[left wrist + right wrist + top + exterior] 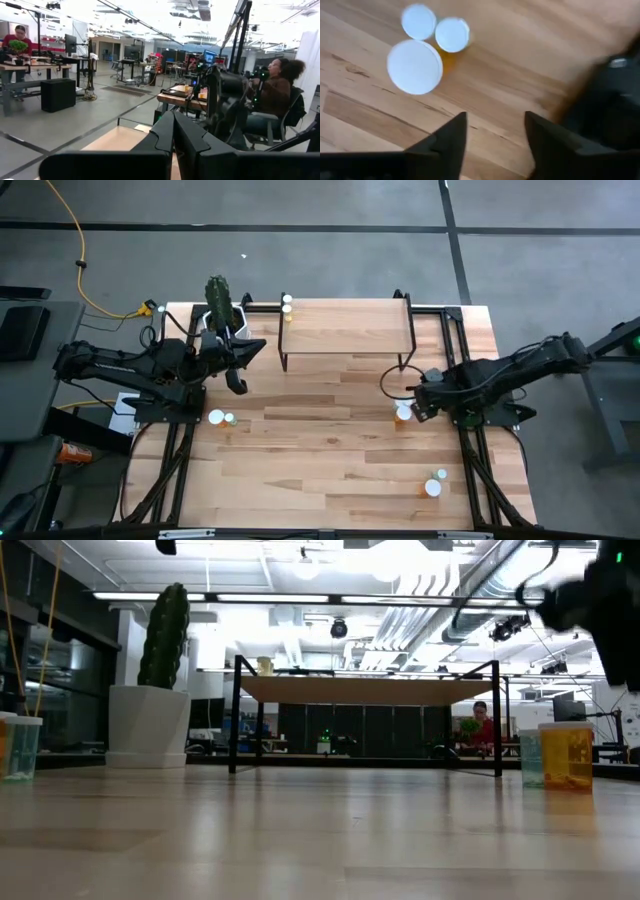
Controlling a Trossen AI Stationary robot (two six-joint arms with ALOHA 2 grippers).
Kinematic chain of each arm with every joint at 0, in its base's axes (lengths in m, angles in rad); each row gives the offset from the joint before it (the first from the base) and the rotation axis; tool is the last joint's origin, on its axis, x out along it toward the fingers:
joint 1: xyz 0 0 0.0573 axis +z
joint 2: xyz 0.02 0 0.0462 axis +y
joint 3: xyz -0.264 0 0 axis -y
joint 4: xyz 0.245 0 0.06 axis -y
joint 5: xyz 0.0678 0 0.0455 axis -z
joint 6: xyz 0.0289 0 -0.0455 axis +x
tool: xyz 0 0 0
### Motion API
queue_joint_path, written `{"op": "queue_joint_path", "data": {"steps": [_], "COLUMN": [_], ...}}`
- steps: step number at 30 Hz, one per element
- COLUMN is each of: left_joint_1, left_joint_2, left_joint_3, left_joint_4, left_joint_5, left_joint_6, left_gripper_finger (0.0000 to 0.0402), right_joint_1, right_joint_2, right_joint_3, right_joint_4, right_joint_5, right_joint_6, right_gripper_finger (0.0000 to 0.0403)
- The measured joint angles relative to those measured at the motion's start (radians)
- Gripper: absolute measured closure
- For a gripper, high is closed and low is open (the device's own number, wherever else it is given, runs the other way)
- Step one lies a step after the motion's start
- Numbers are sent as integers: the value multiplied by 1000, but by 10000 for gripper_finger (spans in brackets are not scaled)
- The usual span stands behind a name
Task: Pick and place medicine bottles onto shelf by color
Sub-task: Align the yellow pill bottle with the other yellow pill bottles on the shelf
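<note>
Wood-plank surface point(330, 460) held nine tiny white-capped medicine bottles; two on raised light-wood shelf point(350, 330). Your right tool point(418, 408) hung open, empty; left tool point(236, 383) closed.

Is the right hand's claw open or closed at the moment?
Open: the right hand shows bare tabletop between its two fingers, holding nothing.

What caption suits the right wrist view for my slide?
Right gripper, jaws open, above three white-capped medicine bottles on the table.
</note>
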Motion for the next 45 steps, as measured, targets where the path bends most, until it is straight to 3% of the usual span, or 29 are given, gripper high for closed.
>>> {"op": "queue_joint_path", "data": {"steps": [6,8,14,30,34,38,45], "left_joint_1": [0,0,0,0,0,0,0], "left_joint_2": [0,0,0,0,0,0,0], "left_joint_3": [0,0,0,0,0,0,0], "left_joint_4": [0,0,1,1,1,1,1], "left_joint_5": [-4,-18,-24,-26,-26,-26,-26], "left_joint_6": [-2,-9,-16,-16,-16,-16,9], "left_gripper_finger": [402,402,402,402,402,402,402], "right_joint_1": [-28,-34,-35,-35,-34,-34,-35], "right_joint_2": [0,0,0,1,-30,-77,-101], "right_joint_3": [-148,-171,-174,-173,-158,-72,74], "right_joint_4": [253,308,323,524,503,373,247], "right_joint_5": [-34,-13,58,58,95,162,229], "right_joint_6": [22,38,66,75,46,-31,-338], "right_gripper_finger": [362,392,388,402,402,402,402]}}
